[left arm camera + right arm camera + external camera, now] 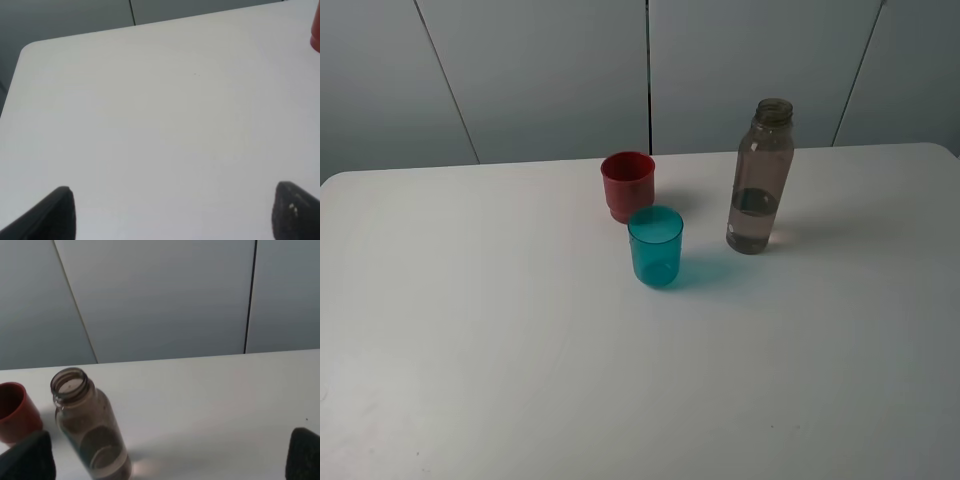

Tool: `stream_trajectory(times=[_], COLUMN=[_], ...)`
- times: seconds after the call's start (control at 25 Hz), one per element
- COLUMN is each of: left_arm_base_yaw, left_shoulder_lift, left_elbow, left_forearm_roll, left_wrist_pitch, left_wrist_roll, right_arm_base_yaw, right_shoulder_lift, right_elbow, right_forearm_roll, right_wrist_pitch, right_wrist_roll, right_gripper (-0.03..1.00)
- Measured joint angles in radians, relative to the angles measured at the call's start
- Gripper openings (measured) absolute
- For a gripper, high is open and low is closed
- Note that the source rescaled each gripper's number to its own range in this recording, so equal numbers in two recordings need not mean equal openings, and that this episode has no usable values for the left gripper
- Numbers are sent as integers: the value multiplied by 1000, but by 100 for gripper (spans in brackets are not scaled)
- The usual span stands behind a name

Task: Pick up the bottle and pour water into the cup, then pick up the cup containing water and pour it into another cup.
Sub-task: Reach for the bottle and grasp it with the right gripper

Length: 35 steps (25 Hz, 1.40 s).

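Both grippers stand wide open and hold nothing. The left gripper point(175, 215) hangs over bare table point(150, 125). The right gripper point(167, 460) faces the bottle point(92, 435) without touching it. The bottle stands upright, partly filled, beside the teal cup point(655, 245), with the red cup point(627, 185) just behind that.

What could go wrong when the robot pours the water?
1. The bottle is tall, has no cap and holds water. In the right wrist view it stands off-centre in front of the open right gripper, so moving in might knock it over and spill.
2. The teal cup and red cup stand very close together, so grabbing the teal one could bump the red one.
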<state>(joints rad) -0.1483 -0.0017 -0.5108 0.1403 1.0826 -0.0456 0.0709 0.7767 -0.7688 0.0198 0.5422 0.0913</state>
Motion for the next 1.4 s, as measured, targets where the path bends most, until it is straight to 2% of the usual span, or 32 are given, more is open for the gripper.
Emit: stream_trajectory(times=[0.08,0.2,0.36,0.44,0.52,0.76,0.88,1.16,1.28,1.4], left_arm_base_yaw=[0,0,0,0,0,0,0,0,0,0], left_shoulder_lift=[0,0,0,0,0,0,0,0,0,0], left_elbow=[0,0,0,0,0,0,0,0,0,0], left_forearm_roll=[0,0,0,0,0,0,0,0,0,0], left_wrist_pitch=[0,0,0,0,0,0,0,0,0,0], left_wrist_roll=[0,0,0,0,0,0,0,0,0,0], right_arm_base_yaw=[12,88,195,224,243,285,311,324,324,324], right_shoulder_lift=[80,161,210,231,250,331,428,733,848,950], right_elbow=[0,15,142,224,306,449,489,504,504,504], right_forearm_roll=[2,2,18,21,21,25,25,57,69,69], right_wrist_pitch=[-46,-119,-390,-555,-667,-972,-1159,-1565,-1688,-1733], right_wrist_roll=[-2,-28,-73,-77,-77,-58,-45,-41,-34,-29], right_gripper=[100,100,100,100,100,100,100,100,100,100])
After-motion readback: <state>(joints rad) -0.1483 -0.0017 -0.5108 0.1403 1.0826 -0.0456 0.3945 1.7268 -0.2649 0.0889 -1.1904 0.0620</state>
